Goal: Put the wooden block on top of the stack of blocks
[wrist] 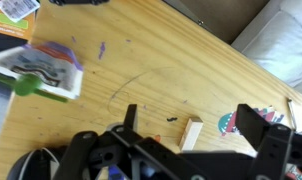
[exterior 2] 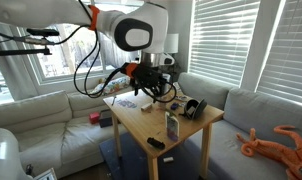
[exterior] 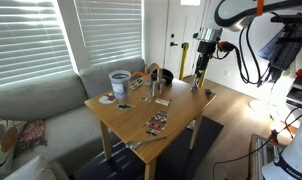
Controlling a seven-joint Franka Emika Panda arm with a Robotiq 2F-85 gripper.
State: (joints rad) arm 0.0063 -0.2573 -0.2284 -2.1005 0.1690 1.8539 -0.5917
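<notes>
Pale wooden block on table, framed by jaws held apart; card print too blurred to read.

A home living room: grey sofa, slatted window blinds, small wooden table

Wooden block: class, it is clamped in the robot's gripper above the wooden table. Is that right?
Not quite. The wrist view shows the wooden block lying loose on the wooden table, not clamped. The gripper is above the table, but it is open and its fingers stand clear of the block.
</notes>
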